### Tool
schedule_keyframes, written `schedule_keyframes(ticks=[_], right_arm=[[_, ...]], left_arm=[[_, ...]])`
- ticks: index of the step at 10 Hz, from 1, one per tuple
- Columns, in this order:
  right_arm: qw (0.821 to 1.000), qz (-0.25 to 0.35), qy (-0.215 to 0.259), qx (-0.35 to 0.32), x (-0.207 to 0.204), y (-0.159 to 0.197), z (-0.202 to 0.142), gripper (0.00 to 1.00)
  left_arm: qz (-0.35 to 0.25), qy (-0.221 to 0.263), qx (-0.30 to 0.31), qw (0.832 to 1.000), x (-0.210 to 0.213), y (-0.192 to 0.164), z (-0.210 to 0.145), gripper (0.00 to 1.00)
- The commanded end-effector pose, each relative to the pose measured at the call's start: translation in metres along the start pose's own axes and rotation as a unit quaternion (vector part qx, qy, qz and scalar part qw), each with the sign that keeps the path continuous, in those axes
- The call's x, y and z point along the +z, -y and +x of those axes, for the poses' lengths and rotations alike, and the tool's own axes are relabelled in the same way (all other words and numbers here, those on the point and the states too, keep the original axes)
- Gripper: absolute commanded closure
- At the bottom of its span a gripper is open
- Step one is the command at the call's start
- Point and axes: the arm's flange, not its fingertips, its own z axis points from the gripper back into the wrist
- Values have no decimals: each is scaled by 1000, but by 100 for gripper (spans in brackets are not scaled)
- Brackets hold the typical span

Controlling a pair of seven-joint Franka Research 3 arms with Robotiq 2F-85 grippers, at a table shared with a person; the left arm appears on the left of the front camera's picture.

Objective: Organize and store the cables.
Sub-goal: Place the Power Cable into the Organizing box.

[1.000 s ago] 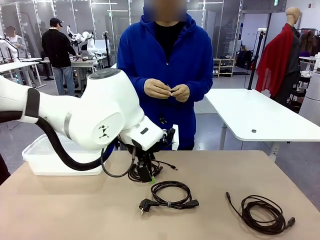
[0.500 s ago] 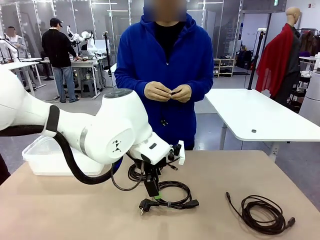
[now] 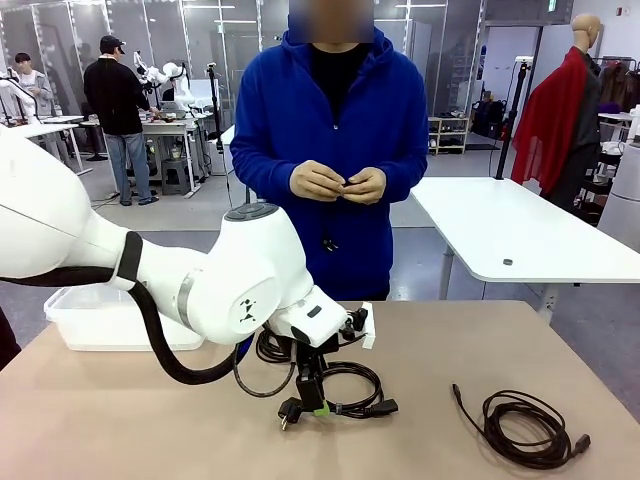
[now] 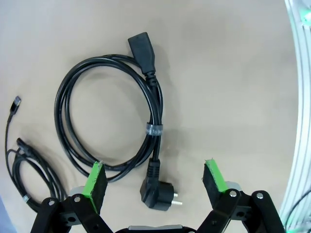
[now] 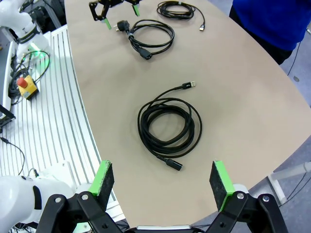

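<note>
Three black cables lie coiled on the tan table [image 3: 120, 420]. A power cable [image 3: 372, 378] with a plug [image 4: 158, 194] and a tie band lies in the middle. My left gripper [image 3: 312, 400] points down right over its plug end, jaws open around the plug [image 4: 154, 175], touching nothing. Just behind it is a thinner cable [image 3: 270, 350], seen at the left edge of the left wrist view [image 4: 24, 162]. The third cable [image 3: 497, 432] lies at the front right, clear of my open, empty right gripper [image 5: 161, 178], which hangs high off to its side.
A white plastic bin [image 3: 100, 325] stands at the table's back left. A person in a blue hoodie stands at the far edge, both hands [image 3: 335, 183] together at chest height. The table's near edge drops to a ribbed white base [image 5: 53, 111].
My left arm has come almost straight down over the power cable's plug end. Its jaws stayed open. The cables have not moved.
</note>
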Motion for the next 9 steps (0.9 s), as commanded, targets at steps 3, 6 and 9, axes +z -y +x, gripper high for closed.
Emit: schedule_keyframes(ticks=[3,6,9], right_arm=[[1000,-3,11,8,-3,-2,-1,0],[1000,-3,11,8,-3,-2,-1,0],[1000,-3,11,8,-3,-2,-1,0]], left_arm=[[-52,-11,11,999,-24,-16,22,0],[-83,-24,22,996,-42,-20,31,0],[-98,-66,12,993,-58,-18,34,0]])
